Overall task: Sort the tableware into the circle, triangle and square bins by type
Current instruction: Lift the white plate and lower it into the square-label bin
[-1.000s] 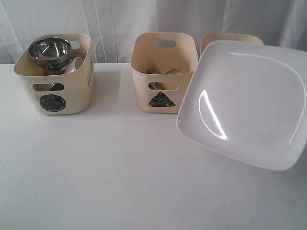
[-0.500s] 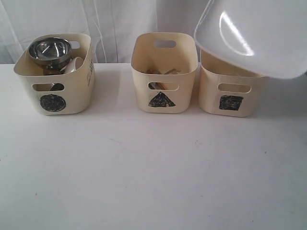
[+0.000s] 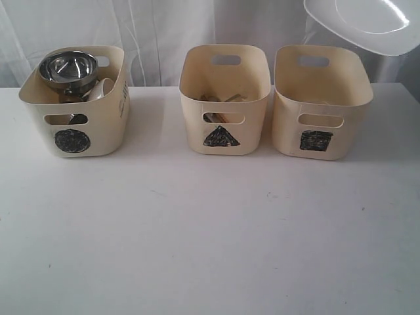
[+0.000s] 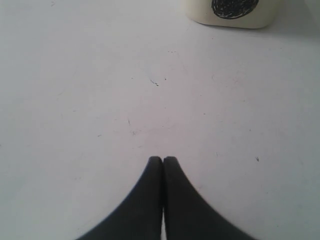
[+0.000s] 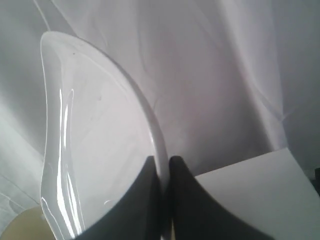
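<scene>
The right hand (image 5: 163,161) is pinched tight on the rim of the large white squarish plate (image 3: 364,23), held high with the square bin (image 3: 321,105) below the hand, so next, I'd say, comes lowering it in edge-first, while the left hand (image 4: 163,161) hangs closed and empty.

The exterior camera faces the triangle bin (image 3: 225,98) head-on across the bench (image 3: 197,249), tilted slightly down. The left wrist camera hangs close over the bench, left of that bin, and shares the circle bin (image 4: 232,12) (base only) with the exterior view. The right wrist camera, high to that bin's right, faces the curtain (image 5: 225,75) and shares the plate (image 5: 100,150).
</scene>
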### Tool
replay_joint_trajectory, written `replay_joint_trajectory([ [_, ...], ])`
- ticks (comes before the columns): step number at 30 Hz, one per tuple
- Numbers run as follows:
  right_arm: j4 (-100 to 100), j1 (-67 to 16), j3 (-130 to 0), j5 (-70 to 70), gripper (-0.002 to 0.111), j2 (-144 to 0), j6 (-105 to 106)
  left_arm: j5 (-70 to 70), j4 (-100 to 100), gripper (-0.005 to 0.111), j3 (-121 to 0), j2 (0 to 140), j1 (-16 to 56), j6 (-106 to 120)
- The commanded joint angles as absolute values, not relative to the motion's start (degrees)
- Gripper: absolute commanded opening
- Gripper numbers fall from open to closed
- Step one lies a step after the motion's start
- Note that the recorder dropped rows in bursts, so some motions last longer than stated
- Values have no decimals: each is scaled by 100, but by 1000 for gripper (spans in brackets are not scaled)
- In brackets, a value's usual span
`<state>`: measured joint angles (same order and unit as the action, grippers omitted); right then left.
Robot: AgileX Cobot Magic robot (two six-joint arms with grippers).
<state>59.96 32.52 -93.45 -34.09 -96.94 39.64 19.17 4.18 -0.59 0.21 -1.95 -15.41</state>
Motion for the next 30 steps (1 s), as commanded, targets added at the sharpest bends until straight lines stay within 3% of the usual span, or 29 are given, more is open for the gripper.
replay_joint_trajectory([
  [1,5957,2828,-9423,-2631,0,-9877,3875,2008,393,0,0,0,-183,-1521],
  [20,3999,1928,-9413,-1347,0,-10691,3848,2008,393,0,0,0,-183,-1521],
  [30,3641,1774,-9413,-1505,0,-10691,3879,2008,393,0,0,0,-183,-1521],
])
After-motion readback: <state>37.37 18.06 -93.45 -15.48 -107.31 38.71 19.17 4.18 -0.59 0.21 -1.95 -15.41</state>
